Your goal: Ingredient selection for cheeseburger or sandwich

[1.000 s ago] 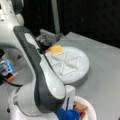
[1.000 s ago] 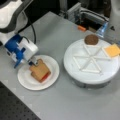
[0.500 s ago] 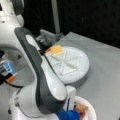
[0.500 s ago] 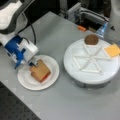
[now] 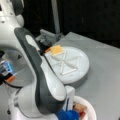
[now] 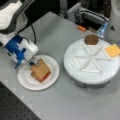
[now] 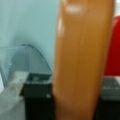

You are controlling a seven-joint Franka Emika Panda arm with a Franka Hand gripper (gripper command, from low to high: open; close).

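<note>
Hand: the hand [image 6: 32, 63] sits low at the plate's [image 6: 53, 75] left rim, its fingers clamped on the top toast [image 6: 40, 70]; the wrist view shows the toast [image 7: 80, 60] filling the space between the black pads.
Sandwich: on the plate, red tomato [image 6: 46, 76] showing under the toast.
Tray: round white tray [image 6: 75, 67] on the worktop [image 6: 62, 102], carrying the patty [image 6: 91, 39] and cheese [image 6: 112, 50], well apart from the hand.
</note>
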